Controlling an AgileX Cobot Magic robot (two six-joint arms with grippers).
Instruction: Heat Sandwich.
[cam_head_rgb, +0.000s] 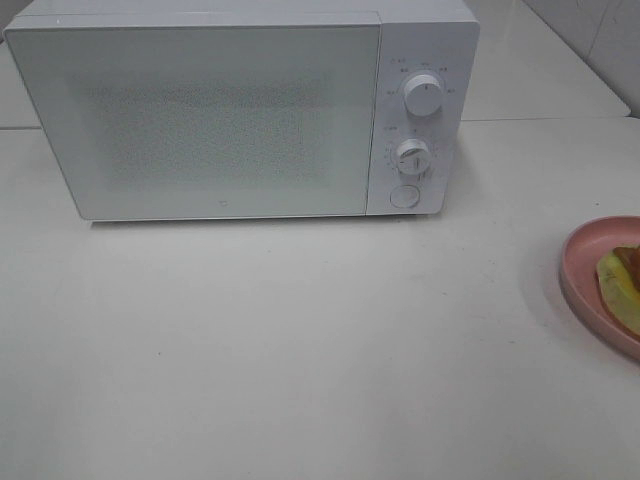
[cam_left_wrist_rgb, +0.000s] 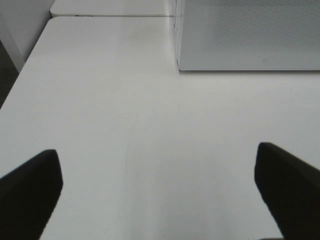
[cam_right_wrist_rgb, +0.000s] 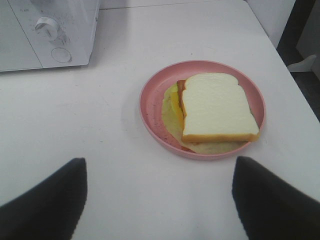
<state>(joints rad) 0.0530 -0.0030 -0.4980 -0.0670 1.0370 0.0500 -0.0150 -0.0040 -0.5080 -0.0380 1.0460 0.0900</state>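
You see the white tabletop (cam_head_rgb: 300, 350) carrying the microwave (cam_head_rgb: 200, 120), door shut, ahead of your left fingers (cam_left_wrist_rgb: 30, 195), which stand spread wide over bare surface with nothing between them. The pink plate (cam_right_wrist_rgb: 150, 107) lies just ahead of your right fingers (cam_right_wrist_rgb: 50, 205), also parted and empty. The sandwich (cam_right_wrist_rgb: 217, 107) rests on that plate.

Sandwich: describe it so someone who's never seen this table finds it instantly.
Start at the white microwave at the back of the table, door shut. Move to its dial side and forward to the round pink plate on the bare tabletop. The sandwich lies on that plate: pale square bread with an orange-brown crust and yellow-green filling poking out, the only food in sight.
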